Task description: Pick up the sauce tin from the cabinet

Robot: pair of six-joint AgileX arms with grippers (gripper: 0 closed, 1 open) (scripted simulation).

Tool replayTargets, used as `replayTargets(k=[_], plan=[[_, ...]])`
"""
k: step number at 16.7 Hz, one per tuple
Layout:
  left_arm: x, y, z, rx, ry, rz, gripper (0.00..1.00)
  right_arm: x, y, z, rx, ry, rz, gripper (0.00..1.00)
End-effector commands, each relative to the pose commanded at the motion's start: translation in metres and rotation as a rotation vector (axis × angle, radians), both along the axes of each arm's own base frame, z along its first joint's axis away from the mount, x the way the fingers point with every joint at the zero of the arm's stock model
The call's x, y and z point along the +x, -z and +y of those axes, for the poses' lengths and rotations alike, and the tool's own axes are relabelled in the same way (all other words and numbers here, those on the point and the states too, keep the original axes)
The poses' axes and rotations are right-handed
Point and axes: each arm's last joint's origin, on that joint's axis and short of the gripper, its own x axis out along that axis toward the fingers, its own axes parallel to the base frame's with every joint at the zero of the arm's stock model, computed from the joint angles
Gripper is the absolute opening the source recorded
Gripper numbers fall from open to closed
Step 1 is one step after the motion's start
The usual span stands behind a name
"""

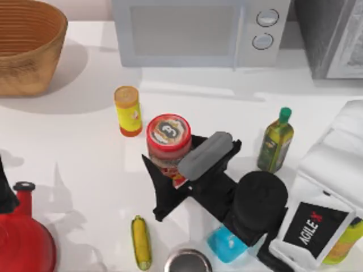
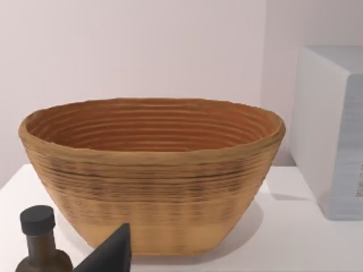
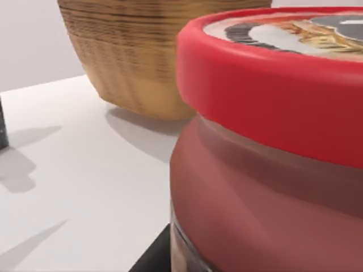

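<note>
Right up against the right wrist camera, the tin (image 3: pixel 272 136) is seen huge, red rim and reddish side, with a dark finger (image 3: pixel 150 258) low at its flank. From above, the right gripper (image 1: pixel 170 170) is placed around the tin (image 1: pixel 168 139) near the table's middle: one black finger lies on the tin's left, the grey-padded part (image 1: pixel 205 156) presses in from the right, so the tin stands between widely spread jaws. The tin is found on the white table (image 1: pixel 85 164), well apart from the cabinet (image 1: pixel 329 37).

At the near edge, a corn cob (image 1: pixel 141 242), a metal cup (image 1: pixel 187 262) and a blue item (image 1: pixel 226 245) partly under the right arm are spotted. At the left edge sits a red kettle (image 1: pixel 22 238).

Just beyond the tin, a yellow canister (image 1: pixel 128 110) stands upright. To the right, an oil bottle (image 1: pixel 275 140) is seen, near the arm's white body.

Farther back, a basket (image 1: pixel 28 45) is noted in the left corner, a microwave (image 1: pixel 198 31) in the middle, and the cabinet in the right corner.

In the left wrist view, a dark finger tip (image 2: pixel 113 252) of the left gripper is caught beside a dark-capped bottle (image 2: pixel 39 241), the basket (image 2: pixel 153 175) behind them; whether its fingers are apart cannot be told.
</note>
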Motion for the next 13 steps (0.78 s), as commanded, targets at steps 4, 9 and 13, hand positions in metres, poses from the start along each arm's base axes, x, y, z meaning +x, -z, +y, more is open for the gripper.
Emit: replayTargets(k=[4,9,13], plan=[[0.0000,0.0000,0.0000,0.000,0.000,0.000,1.00,0.0000,0.0000,0.0000,0.000,0.000,0.000,0.75],[0.0000,0.0000,0.0000,0.000,0.000,0.000,1.00,0.0000,0.0000,0.0000,0.000,0.000,0.000,1.00],[0.0000,0.0000,0.0000,0.000,0.000,0.000,1.00,0.0000,0.0000,0.0000,0.000,0.000,0.000,1.00]])
